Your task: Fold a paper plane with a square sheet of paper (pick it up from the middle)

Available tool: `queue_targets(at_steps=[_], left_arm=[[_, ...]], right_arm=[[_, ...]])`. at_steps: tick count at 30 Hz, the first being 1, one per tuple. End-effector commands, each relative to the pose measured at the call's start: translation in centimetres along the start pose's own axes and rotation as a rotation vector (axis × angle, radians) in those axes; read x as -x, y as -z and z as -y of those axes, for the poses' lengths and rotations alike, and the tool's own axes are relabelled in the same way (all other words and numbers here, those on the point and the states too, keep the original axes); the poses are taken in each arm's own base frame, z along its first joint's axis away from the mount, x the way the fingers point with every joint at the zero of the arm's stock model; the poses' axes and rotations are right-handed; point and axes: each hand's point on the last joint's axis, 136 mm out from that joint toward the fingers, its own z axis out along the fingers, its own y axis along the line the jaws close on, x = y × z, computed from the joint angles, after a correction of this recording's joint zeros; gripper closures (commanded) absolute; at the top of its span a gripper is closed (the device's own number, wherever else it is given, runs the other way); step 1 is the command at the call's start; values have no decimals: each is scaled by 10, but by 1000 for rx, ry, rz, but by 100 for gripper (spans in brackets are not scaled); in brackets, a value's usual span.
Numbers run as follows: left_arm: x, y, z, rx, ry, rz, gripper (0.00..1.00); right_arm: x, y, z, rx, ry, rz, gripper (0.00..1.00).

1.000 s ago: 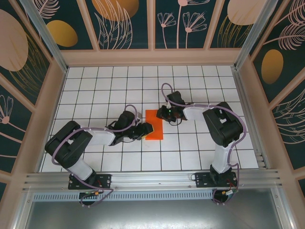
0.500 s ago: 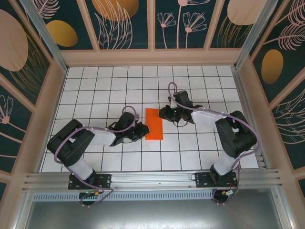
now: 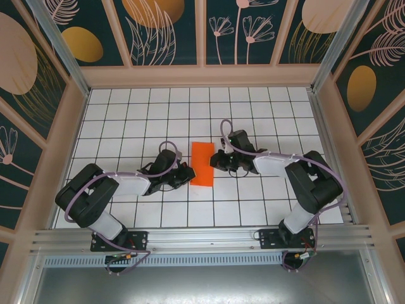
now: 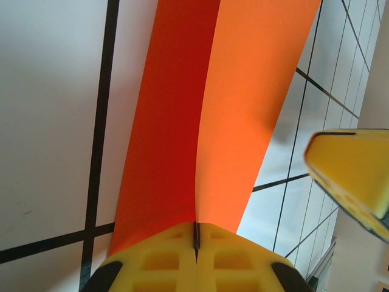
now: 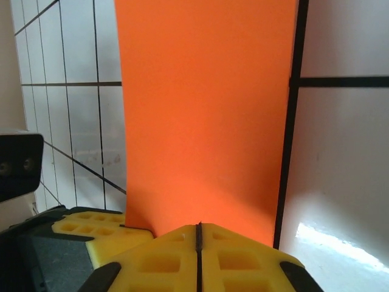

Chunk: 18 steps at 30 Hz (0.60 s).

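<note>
Top external view, largest first: white grid table, with left arm and right arm both reaching in toward its centre. Between them, the sheet of paper, orange-red, lying on the tiles near the table's middle as a narrow strip running front to back. Left gripper at the strip's lower left edge, right gripper at the middle of its right edge, one on either side.

Left wrist view: yellow fingers clenched, no gap at the seam. Paper stretching away from the tips, darker left half and brighter right half, split by a line running straight into the seam. The paper is nipped between the pads. Off to the right, a yellow fingertip of the right gripper, just beside the paper's right edge.

Right wrist view: fingers likewise pressed together, the paper's near edge passing behind their tips; held or merely met, cannot tell. At lower left, yellow of the left gripper touching the paper's corner.

Against a second ago: left jaws then apart and overlapping the sheet's left edge, now closed at that edge. Right gripper then at the sheet's upper right corner, now lower, at mid-edge, with the right elbow swung outward. Paper slightly narrower than before.
</note>
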Motion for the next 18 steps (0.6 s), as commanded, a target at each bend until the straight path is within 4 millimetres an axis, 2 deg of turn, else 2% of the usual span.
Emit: queue_targets(at_steps=[1,9,18], left_arm=[[-1,-1,2,-6,-17,-9,93],[-7,-4,20,-106,-29,-54,84],[-11,4,46,-237,-56,-73,74]], right_arm=[[-6,-10,6,20,-32,-19,91],[-15,-24,25,-26,-56,-61,92],[-19,-28,41,-100,-78,-75,92]])
